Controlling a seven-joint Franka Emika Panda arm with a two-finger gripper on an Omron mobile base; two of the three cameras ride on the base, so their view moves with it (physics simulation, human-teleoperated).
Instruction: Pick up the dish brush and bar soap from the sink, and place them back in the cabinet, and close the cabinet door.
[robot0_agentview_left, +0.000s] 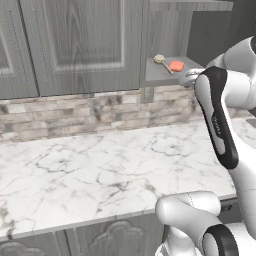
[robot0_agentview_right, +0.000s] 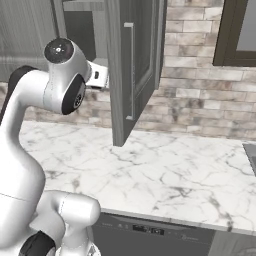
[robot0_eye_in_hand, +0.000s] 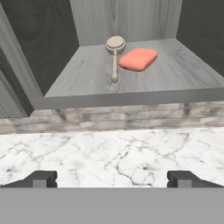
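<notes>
Your gripper (robot0_eye_in_hand: 112, 178) is spread wide and empty. Ahead of it and higher, on the cabinet (robot0_eye_in_hand: 131, 94) shelf, the brush (robot0_eye_in_hand: 115, 57) and soap (robot0_eye_in_hand: 138, 59) lie touching, well back from the edge so closing won't catch them. The door (robot0_agentview_right: 131, 70) stands open; swing it shut next.

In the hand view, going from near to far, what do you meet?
End effector fingertips → marble counter → brick backsplash → cabinet shelf edge → dish brush and bar soap, side by side → cabinet back wall.
</notes>
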